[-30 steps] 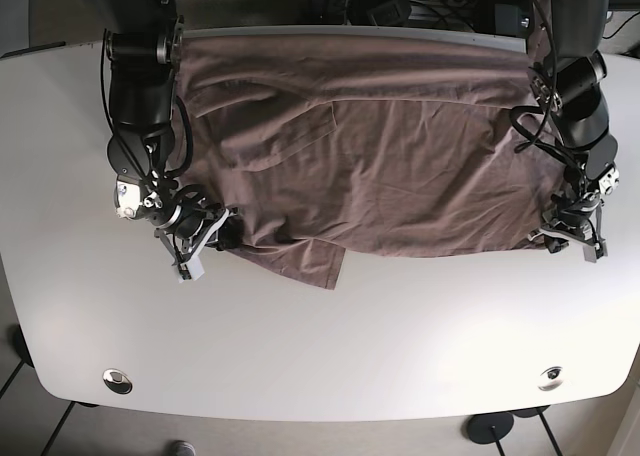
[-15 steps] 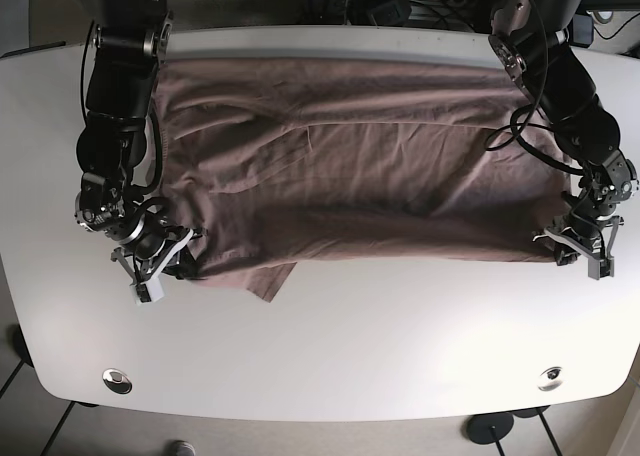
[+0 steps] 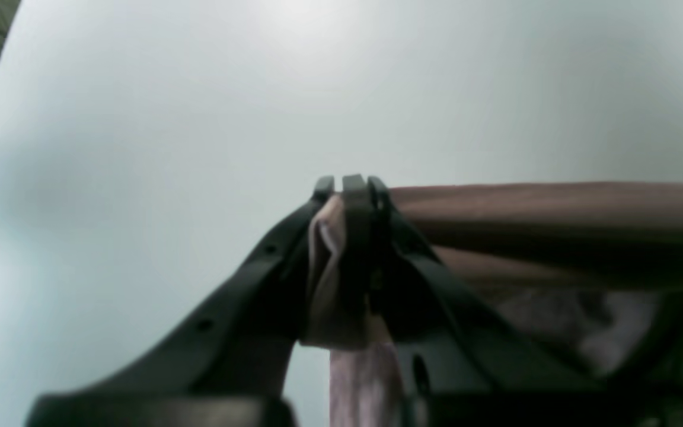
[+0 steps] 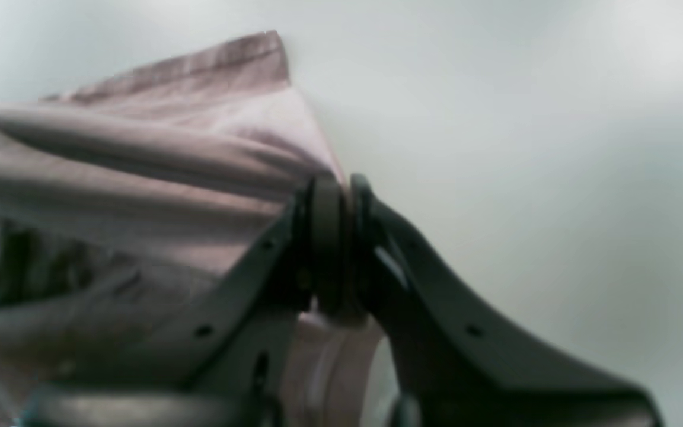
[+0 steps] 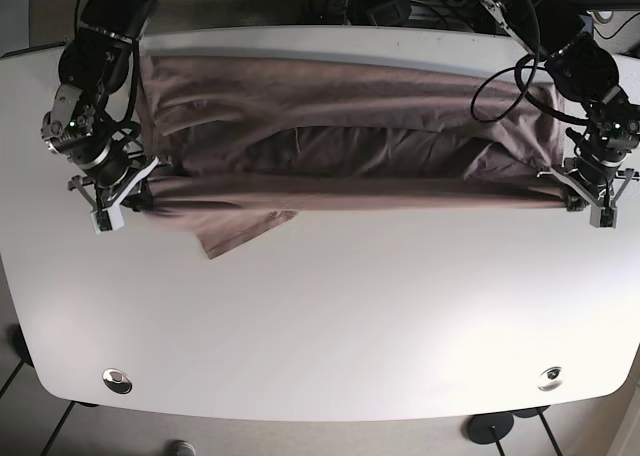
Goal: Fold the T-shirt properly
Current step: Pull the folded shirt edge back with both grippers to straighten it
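1. the shirt (image 5: 340, 141), a dusty brown, lies across the far half of the white table (image 5: 330, 316), toward 12 o'clock in the base view.
2. its near edge is pulled into a taut, straight fold running from 9 to 3 o'clock between the two grippers.
3. behind that fold the cloth bunches in soft ridges, with a darker hollow in the middle.
4. one loose flap (image 5: 243, 230) droops past the fold toward 7 o'clock and lies flat on the table.
5. the right gripper (image 5: 126, 195), at 9 o'clock, has its fingers pressed together on the shirt's edge; its wrist view shows cloth nipped at the tips.
6. the left gripper (image 5: 582, 191), at 3 o'clock, pinches the other end, cloth wedged between its closed fingers (image 3: 356, 196).
7. both arms reach in from 12 o'clock, wrists bent down toward the table.
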